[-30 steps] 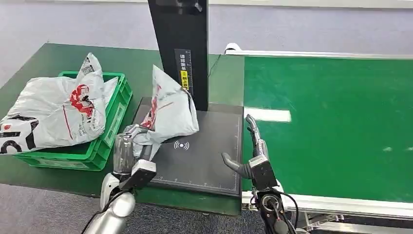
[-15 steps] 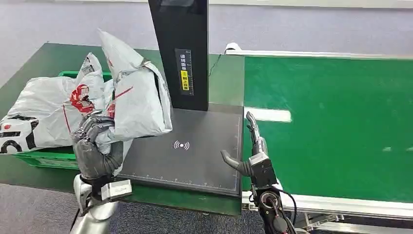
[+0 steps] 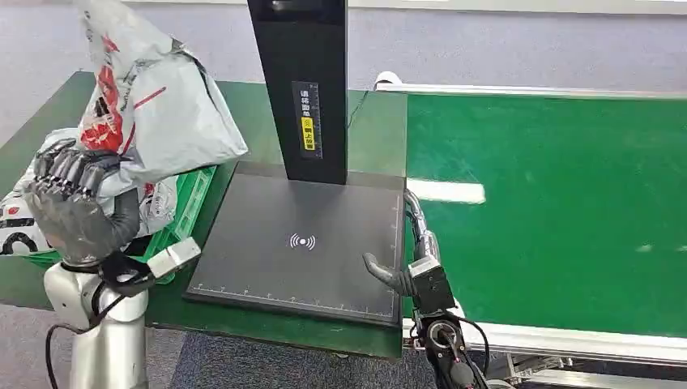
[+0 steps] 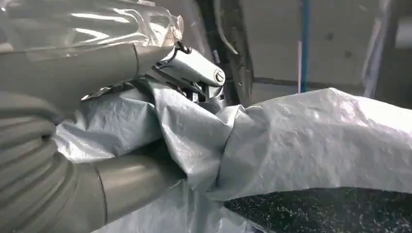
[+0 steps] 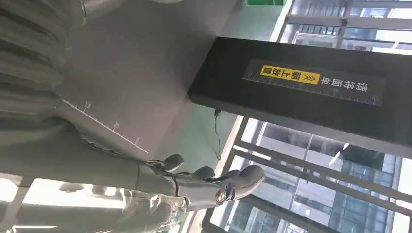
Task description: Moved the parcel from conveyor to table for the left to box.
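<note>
My left robot hand (image 3: 74, 198) is squeezed tight around the bottom end of a grey plastic parcel (image 3: 150, 105). I hold the parcel up high in the air, above the green crate (image 3: 188, 203) at the left side of the desk (image 3: 377, 142). The parcel has red marks on it and it stands up tall from my fingers (image 3: 69, 168). Up close, the crinkly grey bag (image 4: 272, 141) is bunched between my thumb (image 4: 121, 179) and my other fingers.

More grey parcels (image 3: 20, 219) lie in the crate, under the one I hold.

My right robot hand (image 3: 409, 251) holds nothing. Its fingers are spread apart. It floats at the right edge of the flat black scanner pad (image 3: 300, 243), just beside the green conveyor belt (image 3: 551, 203). A tall black post (image 3: 304, 81) with a yellow label stands at the back of the pad.
</note>
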